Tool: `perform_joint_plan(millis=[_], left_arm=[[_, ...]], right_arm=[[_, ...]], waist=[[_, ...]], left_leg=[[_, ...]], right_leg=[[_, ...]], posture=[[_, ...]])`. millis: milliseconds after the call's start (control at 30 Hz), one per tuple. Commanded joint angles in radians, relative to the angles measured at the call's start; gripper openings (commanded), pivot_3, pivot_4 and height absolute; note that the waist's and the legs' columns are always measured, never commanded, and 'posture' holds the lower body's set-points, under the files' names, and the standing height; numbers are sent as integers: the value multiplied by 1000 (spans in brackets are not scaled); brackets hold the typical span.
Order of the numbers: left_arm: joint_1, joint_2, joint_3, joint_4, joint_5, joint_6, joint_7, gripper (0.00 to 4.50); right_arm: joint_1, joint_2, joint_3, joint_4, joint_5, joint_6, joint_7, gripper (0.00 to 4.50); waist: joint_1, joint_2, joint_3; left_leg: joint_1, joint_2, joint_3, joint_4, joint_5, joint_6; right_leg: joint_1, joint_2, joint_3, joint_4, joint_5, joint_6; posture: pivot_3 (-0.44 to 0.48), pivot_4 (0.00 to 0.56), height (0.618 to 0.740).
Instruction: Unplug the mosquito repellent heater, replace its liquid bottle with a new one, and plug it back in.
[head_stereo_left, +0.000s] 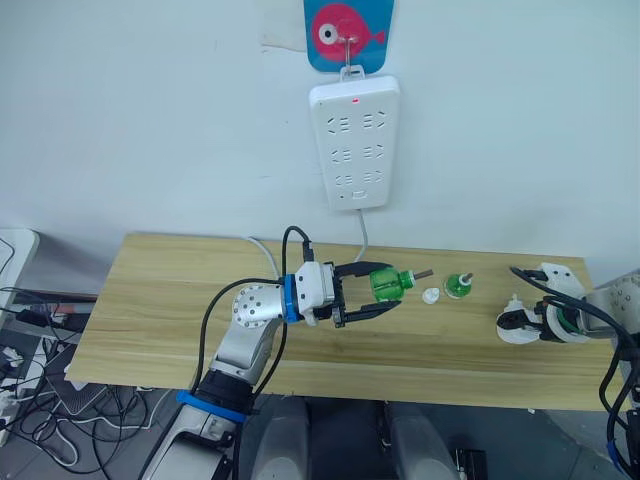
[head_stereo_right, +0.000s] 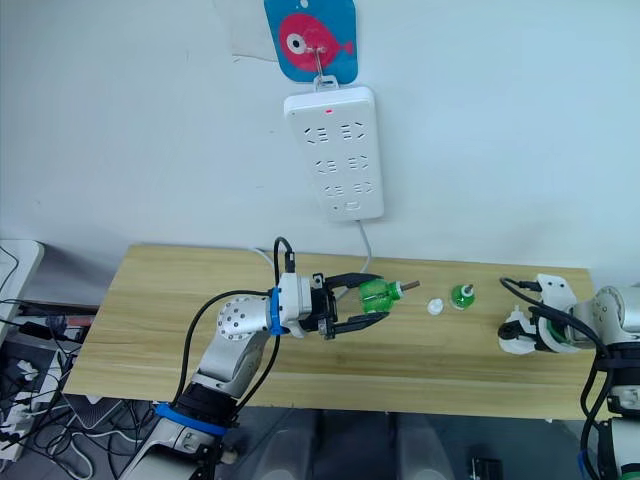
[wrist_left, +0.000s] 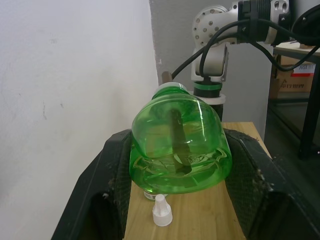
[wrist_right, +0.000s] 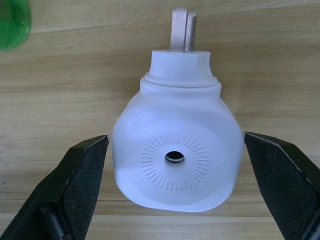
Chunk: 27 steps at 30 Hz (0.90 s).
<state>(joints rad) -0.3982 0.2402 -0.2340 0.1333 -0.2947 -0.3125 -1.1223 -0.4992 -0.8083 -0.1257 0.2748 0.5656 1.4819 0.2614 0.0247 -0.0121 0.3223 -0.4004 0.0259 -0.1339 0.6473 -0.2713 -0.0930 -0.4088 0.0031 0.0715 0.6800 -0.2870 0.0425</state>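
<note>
The left gripper (head_stereo_left: 372, 292) holds one green bottle (head_stereo_left: 386, 284) between its two black fingers (wrist_left: 107, 185), which are closed to the bottle's width and press its sides. The bottle is clear green plastic, rounded and squat, lying on its side in the grip with a dark wick rod showing through it and a brown wick tip (head_stereo_left: 424, 272) poking out of its white collar, away from the wrist. Just past the fingertips, a small white cap (head_stereo_left: 431, 296) with a pointed tip lies on the table (head_stereo_left: 160, 300). Beyond the cap stands a second green bottle (head_stereo_left: 458, 286), upright, its wick pointing up. That makes two green bottles and one loose cap.

The right gripper (wrist_right: 175, 185) has its two black fingers (wrist_right: 77, 180) spread wide, one on each side of the heater (wrist_right: 176, 155), with a gap on both sides, so it holds nothing. There is one heater: smooth white plastic, rounded, with a round vent of fine radial slots around a central hole facing the wrist, and two flat metal prongs (wrist_right: 183, 22) sticking out of its stepped neck on the far side. It lies on the table between the fingers, well apart from the bottles, near the table's right end.

The table is pale wood with a straight grain. On the wall behind it hangs one long white power strip (head_stereo_left: 355, 143), a red light lit near its top, under a blue card with a pink fish (head_stereo_left: 345, 32).
</note>
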Motion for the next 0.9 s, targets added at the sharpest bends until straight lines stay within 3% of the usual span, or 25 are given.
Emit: perform_joint_plan(millis=[33,200,500,633,767,900], left_arm=[[9,-2,-10,-46,-7,-4,5,2256],[28,3,-15,-72,-10,4,6,2256],[34,13,-20,-87,-32,6,-22,2256],[53,68,-11,-108,-97,-38,-147,2256],[71,108,-8,-103,-146,-84,-245,2256],[65,114,3,-79,-173,-115,-301,2256]], right_arm=[[13,4,-38,-19,-29,0,12,4320],[38,6,-56,-37,-51,-4,35,2951],[112,-22,-180,-166,-1,59,124,2951],[248,-180,-334,-326,321,133,377,2951],[440,-287,-486,-383,689,133,490,2951],[502,-315,-533,-380,1070,104,392,2951]], waist=[[0,0,0],[0,-2,0],[1,-1,0],[2,3,2],[5,2,2],[-1,1,3]], left_leg=[[0,0,0,0,0,0],[0,0,0,0,0,0],[0,-1,0,0,0,0],[0,-1,0,-2,0,0],[0,0,0,-2,0,0],[0,-1,1,-1,0,0]], right_leg=[[0,0,0,0,0,0],[0,0,0,0,0,0],[0,-1,0,0,0,0],[-1,-1,0,0,0,0],[1,-1,-1,-2,0,0],[2,-1,1,-1,0,1]], posture=[[187,338,740],[187,334,740],[185,326,740],[171,328,740],[153,325,740],[136,326,740]])
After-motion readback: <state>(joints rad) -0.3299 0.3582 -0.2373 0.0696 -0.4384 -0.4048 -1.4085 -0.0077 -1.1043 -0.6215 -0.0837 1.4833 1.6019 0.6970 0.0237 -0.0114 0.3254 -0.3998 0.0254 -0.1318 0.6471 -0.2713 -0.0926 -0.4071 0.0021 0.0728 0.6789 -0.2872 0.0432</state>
